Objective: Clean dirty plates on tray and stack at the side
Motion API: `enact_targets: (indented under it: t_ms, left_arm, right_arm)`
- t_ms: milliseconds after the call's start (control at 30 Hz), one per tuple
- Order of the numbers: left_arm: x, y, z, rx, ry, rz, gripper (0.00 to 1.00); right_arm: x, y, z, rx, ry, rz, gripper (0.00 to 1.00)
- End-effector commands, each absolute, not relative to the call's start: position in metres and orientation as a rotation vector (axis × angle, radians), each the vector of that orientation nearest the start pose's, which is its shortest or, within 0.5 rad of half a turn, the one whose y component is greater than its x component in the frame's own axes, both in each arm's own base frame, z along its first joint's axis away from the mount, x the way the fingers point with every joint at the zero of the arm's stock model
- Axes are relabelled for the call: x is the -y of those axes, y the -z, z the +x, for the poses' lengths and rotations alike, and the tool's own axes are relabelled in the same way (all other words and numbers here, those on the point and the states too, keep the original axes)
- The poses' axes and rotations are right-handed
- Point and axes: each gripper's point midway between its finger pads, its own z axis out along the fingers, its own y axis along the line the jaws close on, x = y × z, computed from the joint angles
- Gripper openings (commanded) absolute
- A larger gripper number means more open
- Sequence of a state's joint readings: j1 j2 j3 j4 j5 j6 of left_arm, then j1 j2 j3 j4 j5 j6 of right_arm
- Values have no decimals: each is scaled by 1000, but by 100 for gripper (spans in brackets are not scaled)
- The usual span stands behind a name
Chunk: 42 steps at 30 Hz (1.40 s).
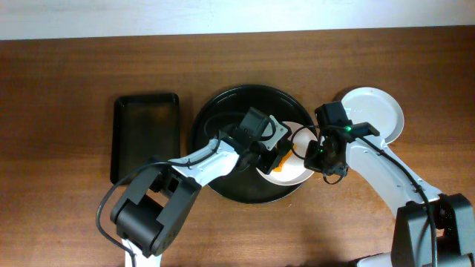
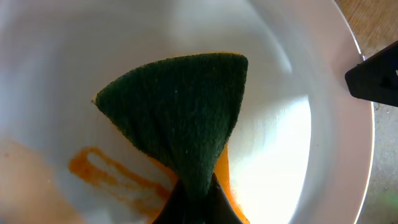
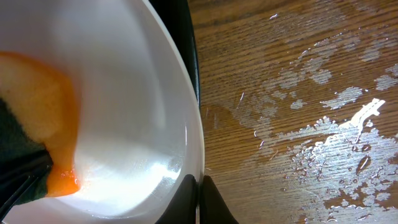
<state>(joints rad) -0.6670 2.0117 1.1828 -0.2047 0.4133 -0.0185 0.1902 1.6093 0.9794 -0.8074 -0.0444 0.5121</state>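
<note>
A white dirty plate lies on the right part of the large round black tray. It has orange smears. My left gripper is shut on a green and orange sponge and presses it into this plate. My right gripper is shut on the plate's right rim. A second white plate lies on the table to the right of the tray. The grey-green plate is not in view.
A smaller rectangular black tray lies left of the round tray. The wooden table right of the held plate is wet with water drops.
</note>
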Motion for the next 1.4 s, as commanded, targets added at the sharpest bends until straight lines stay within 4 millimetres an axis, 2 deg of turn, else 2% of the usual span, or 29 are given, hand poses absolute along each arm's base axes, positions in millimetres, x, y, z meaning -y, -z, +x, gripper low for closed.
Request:
enact_targets:
  t_ms: [0, 100, 333, 600, 700, 833, 1067, 1200, 1233, 1267, 1333, 1367]
  left_arm:
    - [310, 25, 329, -2554, 506, 991, 0]
    - [307, 23, 343, -2515, 427, 968, 0]
    - [307, 18, 358, -2462, 372, 942, 0]
    - [311, 13, 365, -2423, 372, 926, 0]
    - [312, 17, 368, -2416, 374, 924, 0]
    - [311, 33, 371, -2421, 352, 918, 0]
    - [317, 10, 405, -2278, 282, 826, 0]
    - [333, -20, 426, -2162, 321, 782, 0]
    - [337, -38, 437, -2126, 313, 756, 0]
    - [336, -56, 447, -2091, 287, 720, 0]
    - [328, -113, 470, -1991, 200, 604, 0]
    - [319, -148, 482, -1934, 162, 532, 0]
  right_arm:
    - [-65, -32, 281, -3025, -135, 443, 4]
    - [-65, -32, 281, -3026, -135, 441, 4]
    - [-65, -32, 280, -3030, -134, 425, 4]
    - [-65, -32, 279, -3037, -130, 403, 4]
    - [-65, -32, 279, -3037, -131, 402, 4]
    - [-65, -32, 279, -3038, -130, 390, 4]
    - [-65, -32, 279, -3042, -129, 350, 4]
    - [-65, -32, 279, -3042, -128, 345, 4]
    - [-65, -32, 279, -3042, -128, 345, 4]
    - [-65, -32, 279, -3042, -128, 345, 4]
    - [-65, -32, 279, -3042, -128, 345, 4]
    - [-65, -32, 279, -3042, -128, 345, 4]
